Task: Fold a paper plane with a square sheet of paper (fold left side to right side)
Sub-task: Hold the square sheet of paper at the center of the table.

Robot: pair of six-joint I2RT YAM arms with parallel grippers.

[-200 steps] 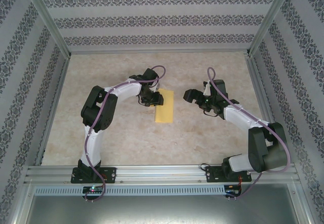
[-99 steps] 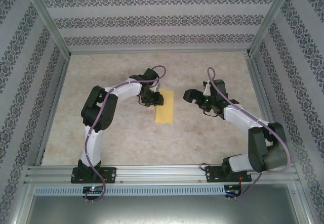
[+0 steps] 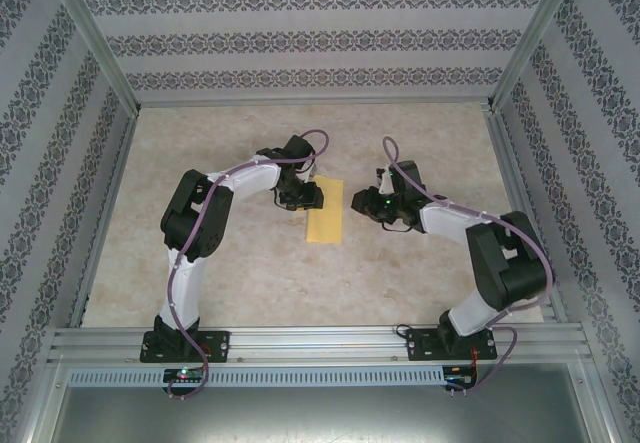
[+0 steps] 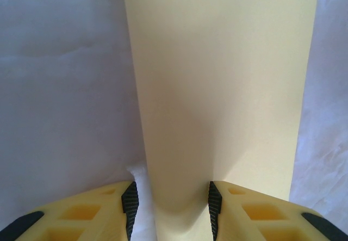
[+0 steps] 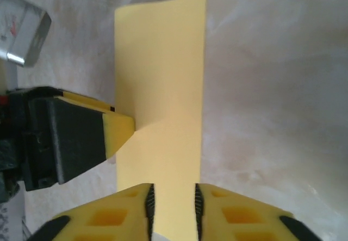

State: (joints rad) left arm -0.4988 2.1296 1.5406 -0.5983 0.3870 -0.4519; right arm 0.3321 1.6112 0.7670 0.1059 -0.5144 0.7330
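Yellow-orange square sheet of paper (image 3: 323,213): folded strip, mid-table, long axis near-to-far.
Right gripper (image 3: 360,203): just right of the sheet, jaws nearly together, grip unclear.
Left gripper (image 3: 308,199): part-open, tip on left edge, holding nothing.
Relation: sheet lies between both, left nearer.

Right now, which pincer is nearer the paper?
Left. The left pincer has a fingertip on the paper, at its left edge; the right pincer sits just off the right edge, contact unclear.

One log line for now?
paper: folded strip on table | left gripper: jaws apart, at its edge | right gripper: narrow gap, just right of paper
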